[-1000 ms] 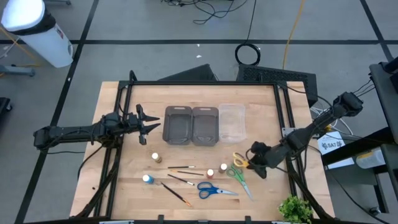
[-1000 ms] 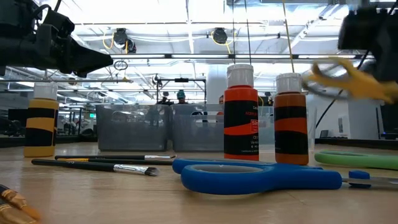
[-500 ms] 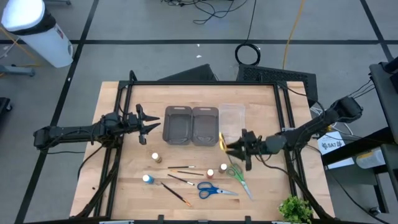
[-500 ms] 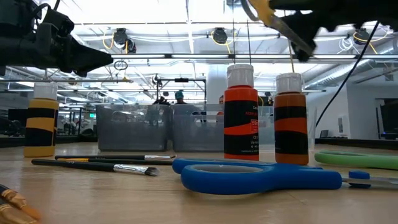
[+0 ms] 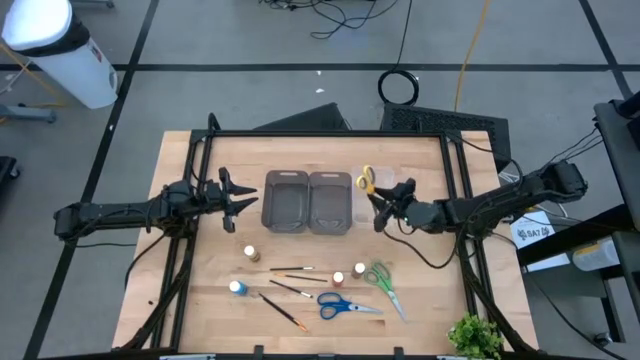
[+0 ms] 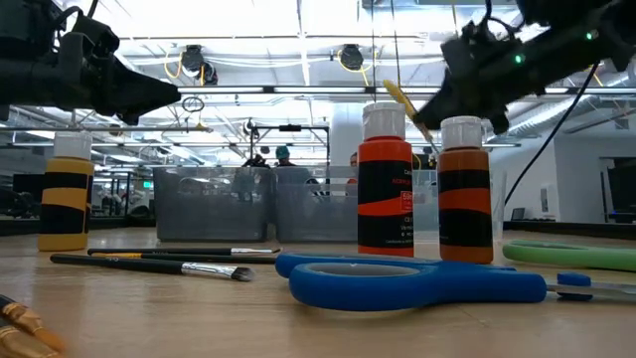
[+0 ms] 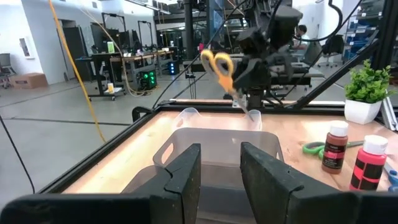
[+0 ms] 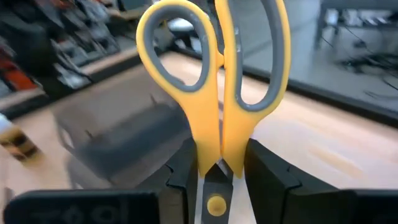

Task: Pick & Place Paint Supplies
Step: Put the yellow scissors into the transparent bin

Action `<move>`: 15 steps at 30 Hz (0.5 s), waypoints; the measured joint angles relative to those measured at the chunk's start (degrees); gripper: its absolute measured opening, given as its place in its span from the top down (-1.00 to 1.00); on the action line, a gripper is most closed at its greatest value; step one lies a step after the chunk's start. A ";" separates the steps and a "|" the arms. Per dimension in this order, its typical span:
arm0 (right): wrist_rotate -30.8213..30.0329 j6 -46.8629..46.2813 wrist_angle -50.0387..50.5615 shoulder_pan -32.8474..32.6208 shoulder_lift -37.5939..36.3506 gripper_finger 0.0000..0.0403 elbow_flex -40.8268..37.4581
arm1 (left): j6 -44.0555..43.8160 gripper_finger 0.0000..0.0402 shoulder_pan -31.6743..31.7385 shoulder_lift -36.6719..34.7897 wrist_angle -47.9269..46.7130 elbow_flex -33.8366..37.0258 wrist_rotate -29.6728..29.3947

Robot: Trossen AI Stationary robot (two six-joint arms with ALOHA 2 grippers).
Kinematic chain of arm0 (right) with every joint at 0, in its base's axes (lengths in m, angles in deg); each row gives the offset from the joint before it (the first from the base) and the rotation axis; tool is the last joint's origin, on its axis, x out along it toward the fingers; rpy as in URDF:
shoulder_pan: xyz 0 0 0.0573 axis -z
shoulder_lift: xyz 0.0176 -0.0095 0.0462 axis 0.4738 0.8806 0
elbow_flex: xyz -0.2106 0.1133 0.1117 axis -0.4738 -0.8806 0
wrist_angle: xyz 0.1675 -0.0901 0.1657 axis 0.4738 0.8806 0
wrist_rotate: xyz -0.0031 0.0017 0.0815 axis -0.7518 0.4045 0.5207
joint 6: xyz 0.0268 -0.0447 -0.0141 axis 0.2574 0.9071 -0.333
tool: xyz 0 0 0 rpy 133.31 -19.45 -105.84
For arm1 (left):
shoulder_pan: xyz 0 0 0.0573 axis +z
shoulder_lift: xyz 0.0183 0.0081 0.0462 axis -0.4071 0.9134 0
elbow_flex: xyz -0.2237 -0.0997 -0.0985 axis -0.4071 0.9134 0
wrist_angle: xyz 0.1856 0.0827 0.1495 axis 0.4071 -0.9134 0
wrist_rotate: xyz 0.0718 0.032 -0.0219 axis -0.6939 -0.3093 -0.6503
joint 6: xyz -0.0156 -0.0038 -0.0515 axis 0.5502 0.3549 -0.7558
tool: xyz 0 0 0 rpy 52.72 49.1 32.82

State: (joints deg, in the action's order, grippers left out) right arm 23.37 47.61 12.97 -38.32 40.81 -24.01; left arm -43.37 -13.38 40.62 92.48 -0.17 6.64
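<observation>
My right gripper (image 5: 383,206) is shut on the yellow scissors (image 5: 366,179) and holds them in the air over the clear tray (image 5: 375,188). The left wrist view shows the scissors (image 7: 218,66) above the trays. My left gripper (image 5: 240,200) waits open beside the left grey tray (image 5: 285,201), with nothing between its fingers (image 7: 186,175). On the table's near half stand the small paint bottles (image 5: 250,253) (image 5: 237,288) (image 5: 338,277) (image 5: 360,268). The brushes (image 5: 291,270), the blue scissors (image 5: 343,305) and the green scissors (image 5: 383,282) lie flat there. My right gripper pinches the yellow scissors between its two fingers (image 8: 266,169) just where the two handle loops join (image 8: 212,149), by the pivot. The handles (image 8: 186,56) stick out past the fingertips; the blades point down below the fingers. The scissors hang clear above the clear tray.
Two grey trays (image 5: 286,201) (image 5: 330,201) and the clear one stand in a row at mid-table. A black frame (image 5: 300,134) runs round the table's edge. A potted plant (image 5: 475,335) stands at the near right corner.
My right gripper has carried the yellow scissors from above the table's near right part toward the far edge and a little left, to above the clear tray. It has turned on the way, so the handles now point toward the far edge. The scissors stayed lifted clear.
</observation>
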 joint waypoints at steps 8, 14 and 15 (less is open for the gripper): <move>-1.13 -10.26 13.93 0.43 0.00 0.54 -0.02 | -0.20 0.38 -0.01 0.02 -0.03 0.00 0.00; -1.06 -12.13 16.11 1.29 -0.02 0.54 -0.02 | -0.02 0.38 0.01 0.02 -0.03 0.00 0.00; -1.00 -12.14 16.19 1.42 -0.02 0.54 -0.02 | 0.00 0.38 -0.01 0.02 -0.05 0.00 0.00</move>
State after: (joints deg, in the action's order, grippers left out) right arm 22.37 35.47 29.17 -36.90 40.79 -24.03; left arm -43.37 -13.38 40.64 92.43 -0.17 6.64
